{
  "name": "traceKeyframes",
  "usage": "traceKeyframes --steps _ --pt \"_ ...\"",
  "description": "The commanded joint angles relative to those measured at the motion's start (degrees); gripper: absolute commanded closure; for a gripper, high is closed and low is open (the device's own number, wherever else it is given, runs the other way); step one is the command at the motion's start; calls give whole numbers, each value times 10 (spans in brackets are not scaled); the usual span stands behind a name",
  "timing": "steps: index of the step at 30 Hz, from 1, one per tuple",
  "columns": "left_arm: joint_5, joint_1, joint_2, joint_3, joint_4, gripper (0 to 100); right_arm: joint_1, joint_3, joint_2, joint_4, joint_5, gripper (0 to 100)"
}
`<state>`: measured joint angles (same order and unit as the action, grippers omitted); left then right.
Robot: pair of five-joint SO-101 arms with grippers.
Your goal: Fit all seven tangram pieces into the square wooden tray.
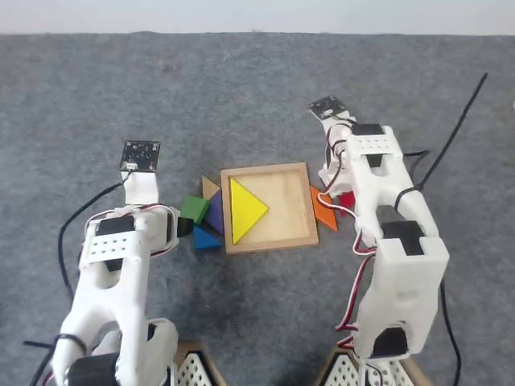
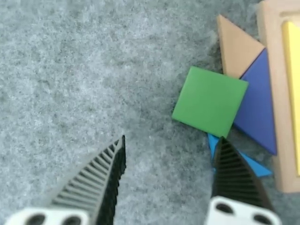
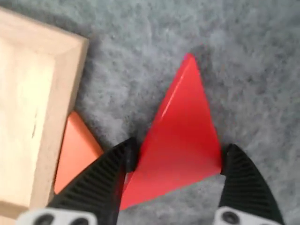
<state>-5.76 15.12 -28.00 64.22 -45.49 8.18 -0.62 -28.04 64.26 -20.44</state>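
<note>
Tray: the tray (image 1: 265, 168) sits mid-table; I see a yellow triangle (image 1: 244, 209) already lying in the half nearer the table's left edge, the rest bare wood.

Right gripper: the right gripper (image 3: 178, 154) is on the side of the tray toward the table's right edge, jaws set across the red triangle (image 3: 185, 131). Both fingers touch its edges, but I judge it not yet clamped.

Red triangle: flat and glossy, near the tray's right rim. Its point aims away from my wrist, and the fingers span its wide end. I cannot tell whether it is off the felt.

Key relation: the tray lies to the left of the red piece, with the orange piece (image 3: 75, 147) between them, touching the rim. I judge the carry has to clear both.

Left gripper: the left gripper (image 2: 171, 139) hangs over bare felt toward the table's left edge, jaws apart and holding nothing.

Green square: the green square (image 2: 210, 101) lies just beyond those fingertips, beside the other loose pieces against the tray's left rim.

Nearer arm: right for the red and orange pieces, left for the cluster.
</note>
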Motion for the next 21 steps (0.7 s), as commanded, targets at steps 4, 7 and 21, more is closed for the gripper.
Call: traceKeyframes --steps 4,7,21 --pt "3 -1 -18 -7 11 706 -8 13 7 35 77 750" --pt "3 -1 -18 -7 11 706 -10 35 20 56 94 750" --pt "3 -1 -18 -7 11 706 -12 50 155 155 142 748"
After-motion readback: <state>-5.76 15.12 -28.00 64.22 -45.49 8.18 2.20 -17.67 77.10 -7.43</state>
